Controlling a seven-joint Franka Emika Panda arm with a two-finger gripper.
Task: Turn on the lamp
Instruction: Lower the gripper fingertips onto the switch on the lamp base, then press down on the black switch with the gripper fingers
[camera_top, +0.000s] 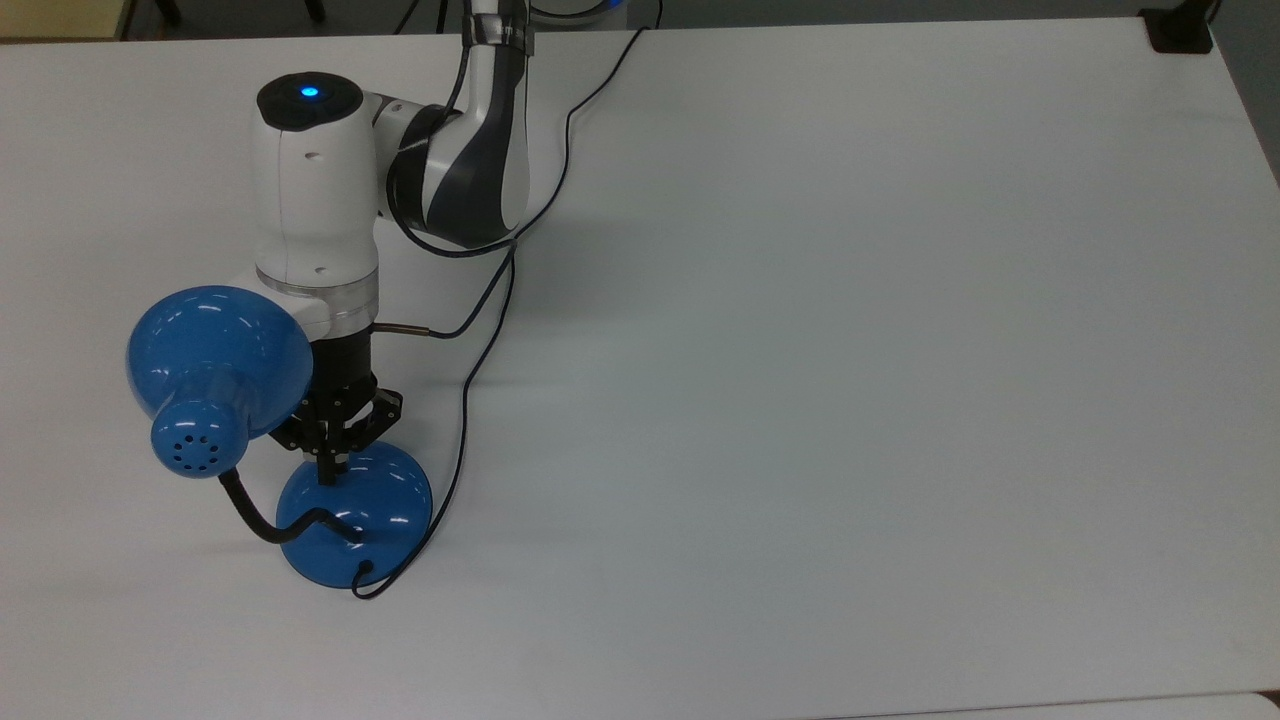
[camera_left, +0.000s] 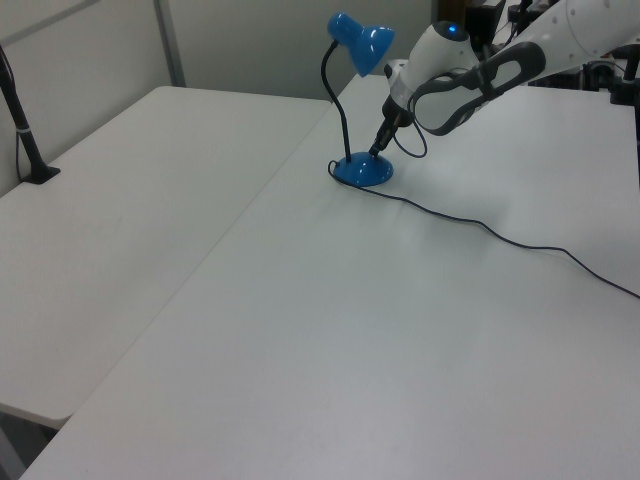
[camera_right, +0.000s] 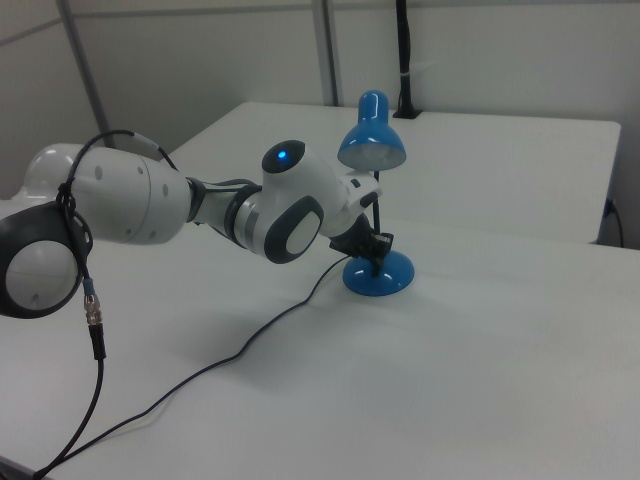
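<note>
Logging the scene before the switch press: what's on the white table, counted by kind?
Blue lamp: 1
Black cord: 1
Robot claw, tips down at the lamp's base: 1
Total: 3

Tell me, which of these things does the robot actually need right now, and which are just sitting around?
Needed:
lamp
gripper, fingertips down on the lamp's base

Just there:
white table
black clamp at the table's far corner
</note>
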